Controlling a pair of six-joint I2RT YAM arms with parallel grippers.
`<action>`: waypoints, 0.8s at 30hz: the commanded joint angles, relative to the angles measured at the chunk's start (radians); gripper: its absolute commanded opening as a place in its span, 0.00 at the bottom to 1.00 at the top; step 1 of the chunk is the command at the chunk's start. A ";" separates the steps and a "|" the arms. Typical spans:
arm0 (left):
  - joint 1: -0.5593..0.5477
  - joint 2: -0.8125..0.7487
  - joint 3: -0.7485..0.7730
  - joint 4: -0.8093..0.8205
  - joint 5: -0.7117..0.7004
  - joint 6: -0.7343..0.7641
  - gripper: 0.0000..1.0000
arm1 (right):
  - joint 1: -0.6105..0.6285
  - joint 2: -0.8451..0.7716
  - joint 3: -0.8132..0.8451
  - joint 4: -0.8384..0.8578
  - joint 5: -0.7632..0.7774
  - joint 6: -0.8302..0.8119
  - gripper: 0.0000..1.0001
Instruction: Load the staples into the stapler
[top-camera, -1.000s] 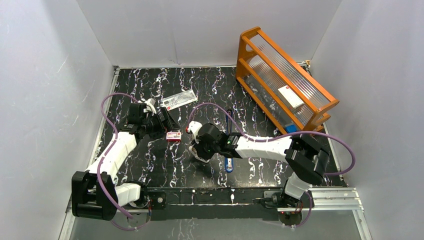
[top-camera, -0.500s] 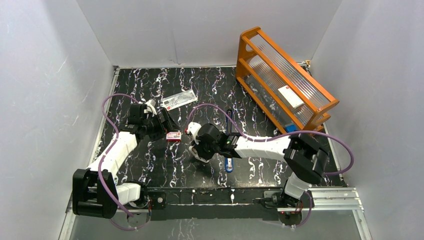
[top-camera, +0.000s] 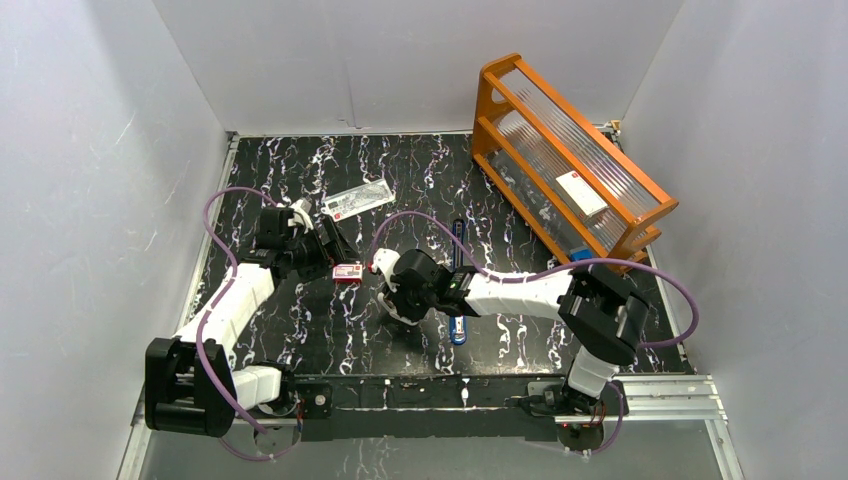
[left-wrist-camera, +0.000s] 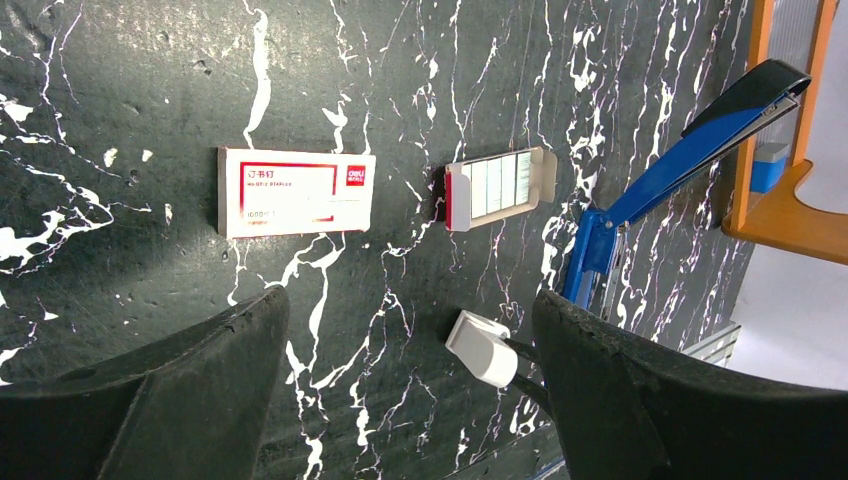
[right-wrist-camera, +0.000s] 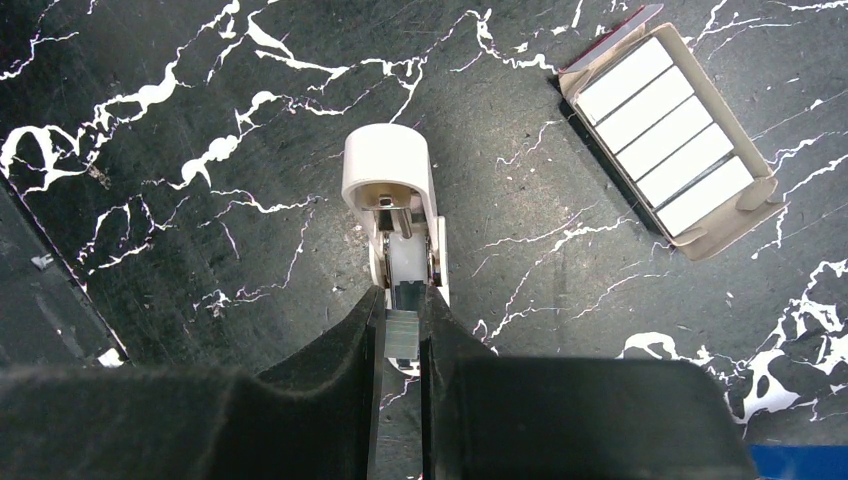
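Item 1, staples (right-wrist-camera: 665, 135): five pale grey strips side by side in an open cardboard tray (left-wrist-camera: 545, 178). The tray lies flat on the black marbled table (top-camera: 300, 330), between the red-and-white box (left-wrist-camera: 295, 192) and the stapler (left-wrist-camera: 690, 150), and touches neither.

Item 2, stapler: bright blue, hinged wide open, its upper arm raised at a slant towards the orange rack (top-camera: 560, 150). In the top view its near end (top-camera: 458, 330) shows just below the right forearm that crosses it.

Item 3, white-silver oblong gadget (right-wrist-camera: 392, 190): flat on the table, near the tray and apart from it.

Item 4, right gripper (right-wrist-camera: 402, 310): fingers drawn together, clamped on a small grey ribbed block (right-wrist-camera: 402, 338) at the gadget's near end (it looks like a short staple strip; whether it is loose or part of the gadget cannot be told).

Item 5, left gripper (left-wrist-camera: 410, 300): fingers (left-wrist-camera: 200, 400) spread wide apart, holding nothing, poised above the table just beside the red-and-white box (top-camera: 347, 272), with the box, tray and gadget all in its view.
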 joint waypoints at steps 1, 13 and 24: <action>0.008 -0.008 -0.009 0.009 -0.005 0.017 0.87 | 0.002 -0.004 0.003 0.049 0.012 -0.028 0.21; 0.010 -0.002 -0.009 0.009 -0.005 0.019 0.88 | -0.002 -0.024 -0.012 0.089 0.017 -0.031 0.21; 0.011 0.003 -0.007 0.014 -0.003 0.021 0.87 | -0.021 -0.010 -0.013 0.082 -0.016 -0.061 0.20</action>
